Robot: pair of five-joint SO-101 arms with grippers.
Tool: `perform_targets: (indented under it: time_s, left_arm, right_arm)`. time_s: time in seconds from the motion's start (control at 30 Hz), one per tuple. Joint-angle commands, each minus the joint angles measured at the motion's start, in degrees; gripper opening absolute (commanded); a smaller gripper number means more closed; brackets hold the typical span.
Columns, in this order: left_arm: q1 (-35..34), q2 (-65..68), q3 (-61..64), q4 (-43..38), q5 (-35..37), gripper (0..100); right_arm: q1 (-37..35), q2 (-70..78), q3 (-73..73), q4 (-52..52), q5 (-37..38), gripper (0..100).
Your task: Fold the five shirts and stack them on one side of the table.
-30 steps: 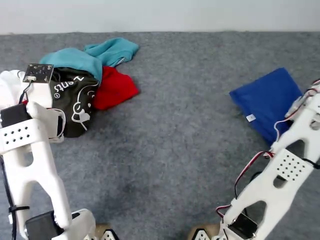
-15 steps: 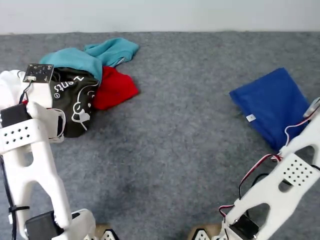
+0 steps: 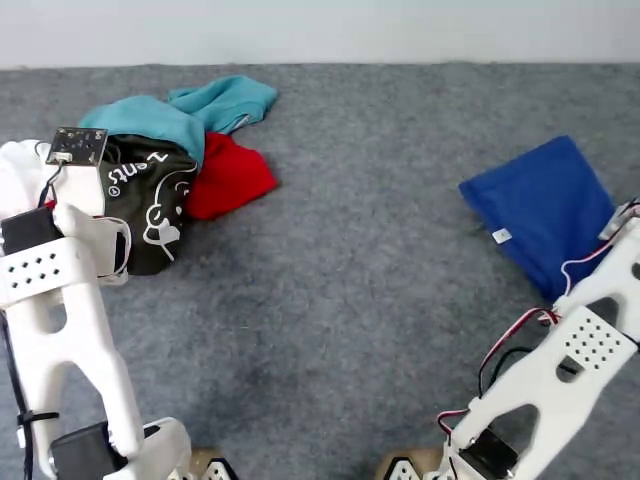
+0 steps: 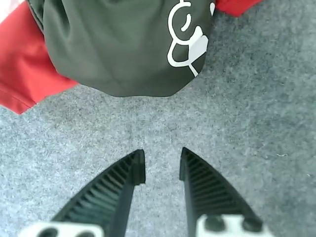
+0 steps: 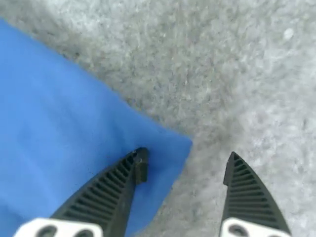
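Counting, you see one blue shirt folded, four heaped shirts, two pincers apart: left pincer, right pincer.

The grey felt table carries a folded blue shirt, its corner lying beneath one spread finger of the right gripper. Just ahead of the left gripper lies a black shirt with a white print, overlapping a red shirt. A teal shirt is bunched farther beyond, and a white shirt lies beside that arm.
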Motion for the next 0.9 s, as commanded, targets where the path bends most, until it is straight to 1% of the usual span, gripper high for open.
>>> perform_targets:
  time_s: [0.0,0.1,0.23,0.33,0.47,0.63,0.67,0.87]
  left_arm:
    - [0.2,-2.2,-0.2,0.2,0.4,13]
    - [0.2,-2.2,-0.2,0.2,0.4,13]
    - [0.2,-2.2,-0.2,0.2,0.4,13]
    - [0.2,-2.2,-0.2,0.2,0.4,13]
    - [0.2,-2.2,-0.2,0.2,0.4,13]
    - [0.2,-2.2,-0.2,0.3,0.4,13]
    - [0.2,-2.2,-0.2,0.3,0.4,13]
    - [0.2,-2.2,-0.2,0.3,0.4,13]
  right_arm:
    - [1.0,-0.6,-1.1,-3.6,2.7,25.2]
    - [1.0,-0.7,-1.1,-5.5,4.5,25.2]
    - [1.0,-0.7,-1.1,-7.2,4.8,25.2]
    - [0.7,-1.8,-2.5,-3.7,4.8,25.2]
    - [-0.2,-5.1,-9.7,4.9,4.7,25.2]
    - [-6.2,-9.5,-20.4,23.4,4.8,25.2]
    - [-8.1,-9.9,-20.8,25.0,4.8,25.2]
    - [-16.4,-12.7,-14.9,24.7,4.8,25.2]
